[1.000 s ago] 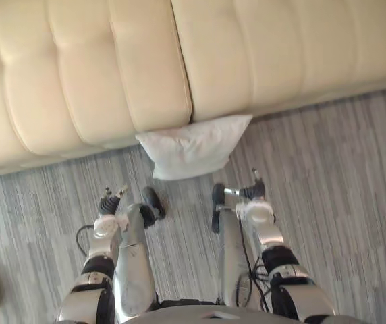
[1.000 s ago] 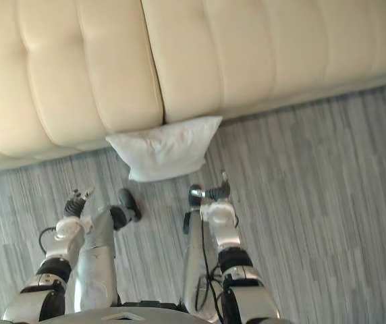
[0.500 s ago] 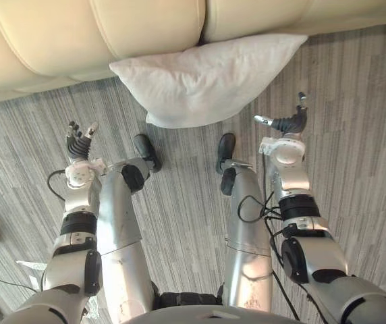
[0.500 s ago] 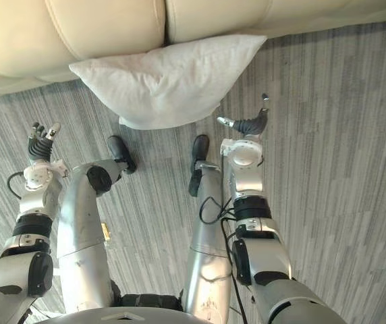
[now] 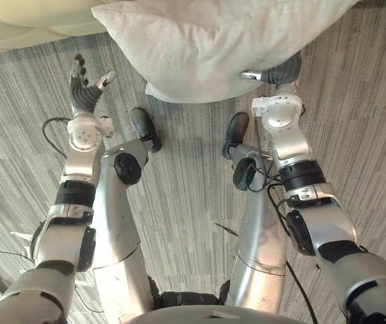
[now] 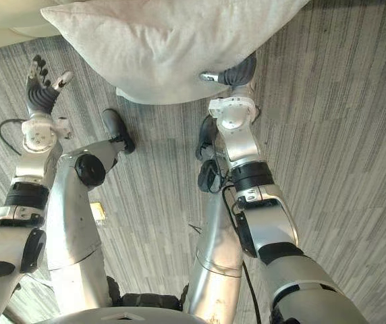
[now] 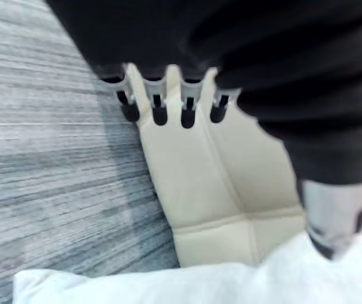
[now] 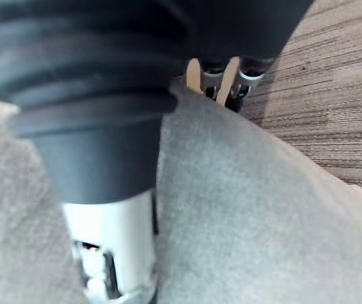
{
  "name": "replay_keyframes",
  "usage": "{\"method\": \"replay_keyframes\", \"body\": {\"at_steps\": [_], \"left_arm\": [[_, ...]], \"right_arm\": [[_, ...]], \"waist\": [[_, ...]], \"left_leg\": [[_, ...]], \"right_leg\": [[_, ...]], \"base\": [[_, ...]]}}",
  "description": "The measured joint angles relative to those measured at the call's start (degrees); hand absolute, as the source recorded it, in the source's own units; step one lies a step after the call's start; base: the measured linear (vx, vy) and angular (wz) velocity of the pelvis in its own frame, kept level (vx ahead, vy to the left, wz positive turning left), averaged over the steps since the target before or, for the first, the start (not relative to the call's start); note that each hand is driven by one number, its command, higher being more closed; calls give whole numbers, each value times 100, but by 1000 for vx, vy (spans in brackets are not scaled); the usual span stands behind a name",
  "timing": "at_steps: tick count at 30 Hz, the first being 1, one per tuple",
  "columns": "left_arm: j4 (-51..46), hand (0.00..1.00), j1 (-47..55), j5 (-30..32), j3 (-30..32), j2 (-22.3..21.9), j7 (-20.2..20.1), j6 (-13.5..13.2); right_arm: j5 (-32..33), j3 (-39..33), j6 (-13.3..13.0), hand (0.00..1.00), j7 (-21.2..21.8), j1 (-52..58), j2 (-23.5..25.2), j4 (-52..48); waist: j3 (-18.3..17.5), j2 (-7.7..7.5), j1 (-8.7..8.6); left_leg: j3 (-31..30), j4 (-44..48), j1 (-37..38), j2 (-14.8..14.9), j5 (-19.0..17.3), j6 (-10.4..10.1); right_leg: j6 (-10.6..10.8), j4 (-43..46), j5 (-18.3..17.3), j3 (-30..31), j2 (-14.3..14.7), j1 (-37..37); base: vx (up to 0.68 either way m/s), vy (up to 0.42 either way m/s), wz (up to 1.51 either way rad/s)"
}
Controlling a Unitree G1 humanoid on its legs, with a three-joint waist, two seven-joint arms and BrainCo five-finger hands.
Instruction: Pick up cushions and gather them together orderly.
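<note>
Found cushion point(image 5: 206, 40) on floor point(image 5: 362, 88) against sofa point(image 5: 11, 13) base, long axis along it. Saw right hand point(image 5: 277, 71) nearer, touching its near edge, grip impossible to tell, and left hand point(image 5: 85, 94) spread open, clear of its left end.

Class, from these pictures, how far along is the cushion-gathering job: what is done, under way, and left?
Done: nothing gathered; the white fabric cushion lies on the grey striped floor against the cream sofa. Under way: the right hand is at the cushion's near edge; the left hand is open beside it, apart. Left: grip, lift and place it.
</note>
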Motion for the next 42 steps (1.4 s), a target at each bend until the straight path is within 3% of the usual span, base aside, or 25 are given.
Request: {"method": "replay_keyframes", "body": {"at_steps": [7, 12, 20, 28, 37, 42], "left_arm": [[-92, 100, -550, 330, -585, -133, 304, 15], [-496, 100, -601, 490, -825, -422, 588, 47], [-624, 100, -598, 450, -850, -499, 823, 159], [-674, 100, -393, 421, -862, -494, 824, 191], [-1427, 100, 305, 299, -832, -707, 819, 184], [-2254, 100, 999, 291, -805, -781, 817, 159]], "right_arm": [[-6, 226, 64, 100, -194, -167, 189, -68], [-203, 472, 272, 100, -437, -153, 414, -671], [-463, 476, 389, 100, -625, 6, 444, -1451], [-568, 640, 357, 100, -610, 183, 471, -2250], [-526, 592, 196, 100, -470, 796, 776, -2641], [-406, 575, -111, 100, -304, 1506, 992, -3249]], "waist": [[0, 0, -88], [0, 1, -141], [-4, 5, -155], [-24, 10, -186], [-68, 10, -191], [-135, 7, -196]], "left_leg": [[-120, -66, -105, -17, 70, -55], [-195, -179, -181, -8, 218, -139], [-310, -260, -175, 50, 357, -199], [-316, -935, 510, -16, 549, -370], [-330, -1315, 1409, -46, 625, -442], [-357, -1584, 2295, -77, 555, -552]], "right_leg": [[-30, 49, -59, -108, -2, -74], [-115, 8, -12, -186, 37, -145], [-176, -36, 21, -295, 117, -96], [-335, -662, 151, -482, 167, 613], [-345, -1101, 172, -581, 250, 1563], [-361, -1418, 99, -693, 282, 2511]], "base": [[-53, 10, 5], [-54, 1, 0], [-62, -8, -2], [-76, -27, 0], [-21, -35, -3], [6, -48, 1]]}}
